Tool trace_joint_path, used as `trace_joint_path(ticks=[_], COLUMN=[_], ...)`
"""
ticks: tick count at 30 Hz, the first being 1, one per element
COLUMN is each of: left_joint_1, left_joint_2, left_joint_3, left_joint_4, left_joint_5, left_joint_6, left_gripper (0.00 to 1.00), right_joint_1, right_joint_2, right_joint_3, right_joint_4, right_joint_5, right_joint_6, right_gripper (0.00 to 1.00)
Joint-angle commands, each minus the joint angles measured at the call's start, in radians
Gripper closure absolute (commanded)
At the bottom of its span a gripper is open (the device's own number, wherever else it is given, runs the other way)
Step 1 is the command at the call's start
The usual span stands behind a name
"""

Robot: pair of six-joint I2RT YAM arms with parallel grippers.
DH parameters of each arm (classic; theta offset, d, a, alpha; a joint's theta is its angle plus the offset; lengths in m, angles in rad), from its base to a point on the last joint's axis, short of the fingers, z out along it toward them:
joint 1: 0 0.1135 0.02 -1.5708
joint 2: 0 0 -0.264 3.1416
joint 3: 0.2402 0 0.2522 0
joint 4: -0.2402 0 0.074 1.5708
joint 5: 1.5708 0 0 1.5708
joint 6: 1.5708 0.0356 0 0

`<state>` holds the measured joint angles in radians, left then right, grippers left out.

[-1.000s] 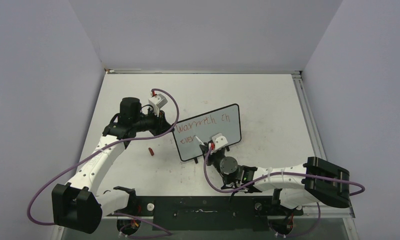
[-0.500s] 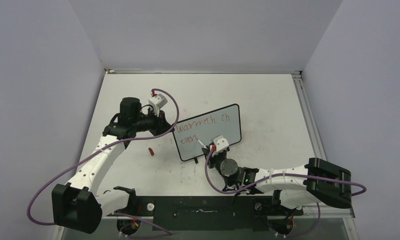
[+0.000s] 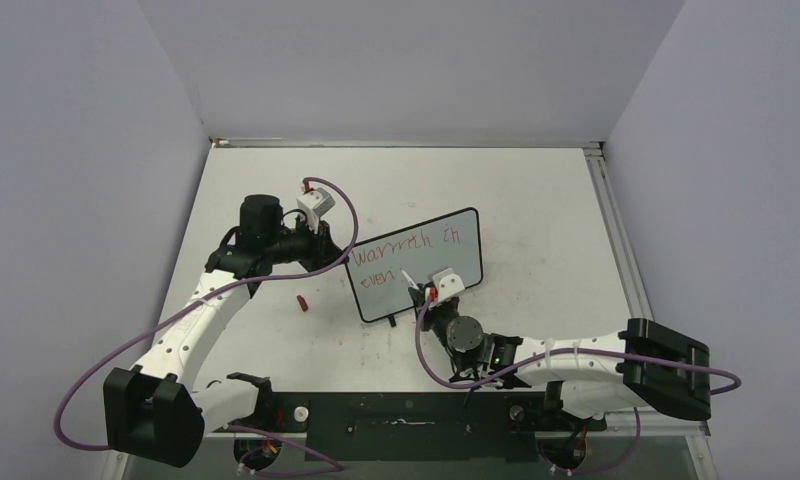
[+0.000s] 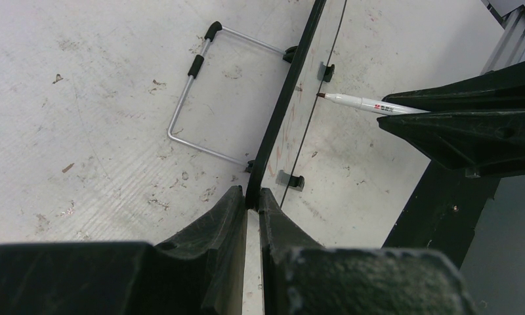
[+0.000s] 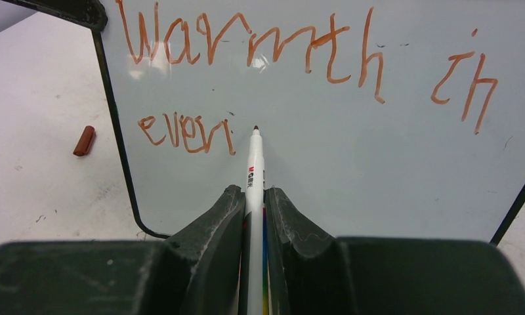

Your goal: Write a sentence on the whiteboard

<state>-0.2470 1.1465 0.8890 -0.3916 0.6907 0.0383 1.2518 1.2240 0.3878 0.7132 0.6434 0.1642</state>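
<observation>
Top external has the left gripper (image 3: pixel 338 252) clenched on the left frame of the whiteboard (image 3: pixel 426 258), propped between the grippers, light, rigid, probably tippy, best held by that frame, while facing it the right gripper (image 5: pixel 253 193) squeezes a marker (image 5: pixel 254 161).

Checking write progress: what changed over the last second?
The right end effector, shut on the marker, slid rightward along the lower line of the sentence, its arm following. Nothing taken or let go. The left end effector stayed clamped on the whiteboard edge, which did not move.
</observation>
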Motion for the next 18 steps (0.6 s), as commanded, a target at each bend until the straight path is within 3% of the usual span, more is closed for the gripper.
trace_joint_path(ticks=[1, 18], left_joint_1=[0.005, 0.005], left_joint_2=[0.0, -0.001], left_joint_3=[-0.007, -0.007], left_joint_4=[-0.042, -0.041], left_joint_5=[-0.025, -0.022], left_joint_6=[0.019, 0.02], left_gripper=[1.0, 1.0], right_joint_1=[0.003, -0.002], right_joint_2=[0.036, 0.1], right_joint_3=[0.028, 0.013], right_joint_4=[0.083, 0.09], right_joint_5=[0.025, 0.011], right_joint_6=[-0.032, -0.018], right_gripper=[0.95, 0.95])
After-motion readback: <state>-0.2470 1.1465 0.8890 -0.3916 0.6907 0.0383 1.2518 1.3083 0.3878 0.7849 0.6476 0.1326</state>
